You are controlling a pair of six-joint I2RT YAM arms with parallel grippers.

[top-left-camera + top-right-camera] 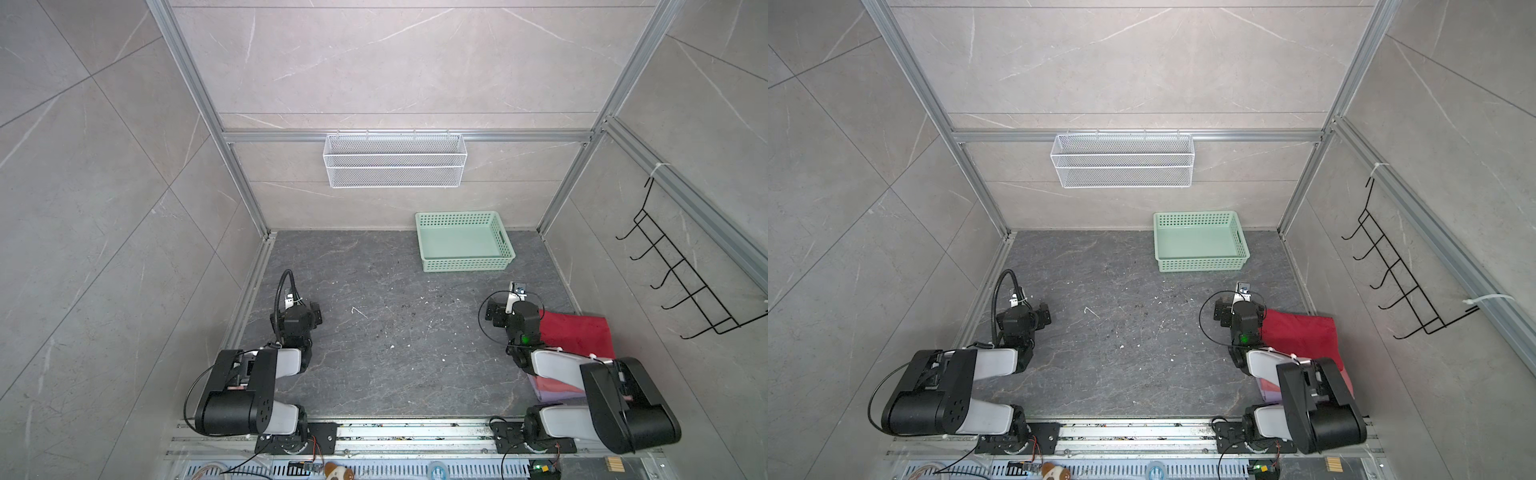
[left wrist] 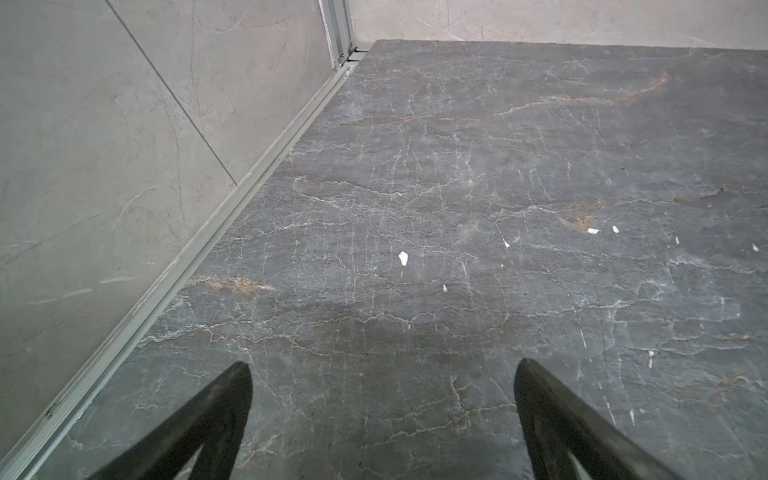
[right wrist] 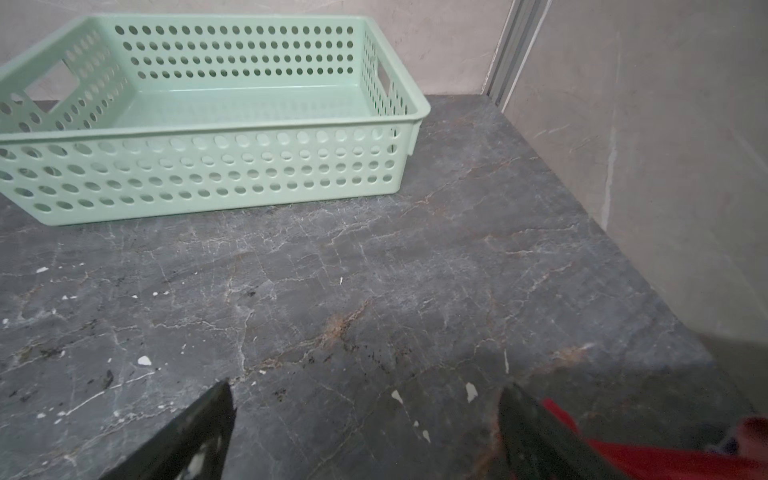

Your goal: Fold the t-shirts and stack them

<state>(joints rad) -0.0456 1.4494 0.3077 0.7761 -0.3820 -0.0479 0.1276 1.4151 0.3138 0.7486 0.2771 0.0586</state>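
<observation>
Black arms point(image 1: 241, 386) folded back, left gripper point(image 2: 380, 370) and right gripper point(image 3: 365, 386) gaping empty; red t-shirt point(image 1: 577, 332) lies under my right arm point(image 1: 623, 399), short of the basket point(image 1: 467, 264), long axis unclear.

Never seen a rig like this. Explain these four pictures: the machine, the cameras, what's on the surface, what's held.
It is two robot arms mounted at the near edge of a dark stone-look table, each ending in a two-fingered claw. Two pictures look down from overhead, side by side, so they nearly match. The other two come from cameras on the wrists: one looks past the left claw at bare table, one past the right claw toward a mint-green basket with nothing in it. By the right arm lies a folded red t-shirt, apparently atop paler cloth. Both claws are open and hold nothing.
</observation>
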